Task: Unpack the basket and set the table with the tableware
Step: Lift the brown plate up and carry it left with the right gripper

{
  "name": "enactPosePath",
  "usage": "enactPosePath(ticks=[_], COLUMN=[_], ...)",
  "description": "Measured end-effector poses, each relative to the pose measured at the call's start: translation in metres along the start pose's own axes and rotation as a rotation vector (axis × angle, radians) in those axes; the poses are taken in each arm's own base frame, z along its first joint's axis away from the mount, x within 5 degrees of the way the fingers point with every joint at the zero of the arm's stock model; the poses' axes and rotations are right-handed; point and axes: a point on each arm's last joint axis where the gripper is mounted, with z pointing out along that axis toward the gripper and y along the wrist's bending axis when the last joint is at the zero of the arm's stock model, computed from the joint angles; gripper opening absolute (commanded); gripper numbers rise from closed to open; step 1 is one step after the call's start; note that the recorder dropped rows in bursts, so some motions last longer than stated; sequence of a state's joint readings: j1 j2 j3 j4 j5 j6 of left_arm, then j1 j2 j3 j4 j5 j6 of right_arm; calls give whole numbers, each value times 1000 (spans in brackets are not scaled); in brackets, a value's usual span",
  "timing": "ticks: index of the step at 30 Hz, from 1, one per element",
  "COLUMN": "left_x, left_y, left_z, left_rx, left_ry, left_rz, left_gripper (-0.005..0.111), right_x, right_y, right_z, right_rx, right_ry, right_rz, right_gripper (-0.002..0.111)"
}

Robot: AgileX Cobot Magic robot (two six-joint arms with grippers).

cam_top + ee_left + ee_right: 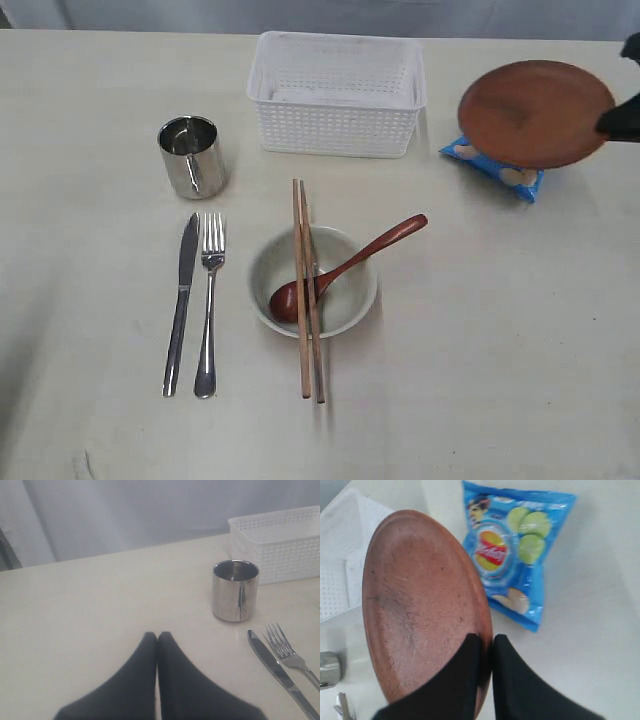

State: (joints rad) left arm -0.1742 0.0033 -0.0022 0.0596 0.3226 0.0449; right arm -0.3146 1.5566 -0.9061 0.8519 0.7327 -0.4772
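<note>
Plate (535,112): held face-up above the table (500,350), at 2 o'clock from the bowl (272,268). Right gripper (486,642) pinches its rim, entering from 3 o'clock, arm cut off. Plate covers part of the crisp bag (500,172). Left gripper (157,637) closed, empty, pointing at the empty table left of the mug (235,591).

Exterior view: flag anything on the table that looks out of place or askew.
The chopsticks lie across the bowl, and the spoon leans in it with its handle over the rim. A blue crisp bag, not tableware, lies beside the basket, below the plate held aloft by the right gripper.
</note>
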Motion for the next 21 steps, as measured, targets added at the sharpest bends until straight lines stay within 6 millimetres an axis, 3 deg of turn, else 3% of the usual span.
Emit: enactPosePath(ticks=[5,10,15,21], left_x=[0,0,0,0], left_y=[0,0,0,0], left_z=[0,0,0,0], left_rx=[0,0,0,0], left_ry=[0,0,0,0], left_rz=[0,0,0,0], left_gripper=[0,0,0,0], right_x=[4,-1,2,8], right_y=[48,78,80,67], right_z=[16,20,24,44], right_rx=[-62,-52,32,92], right_ry=[-17,-81,-70,39], right_rz=[-114,-208,-269,-254], right_gripper=[0,0,0,0])
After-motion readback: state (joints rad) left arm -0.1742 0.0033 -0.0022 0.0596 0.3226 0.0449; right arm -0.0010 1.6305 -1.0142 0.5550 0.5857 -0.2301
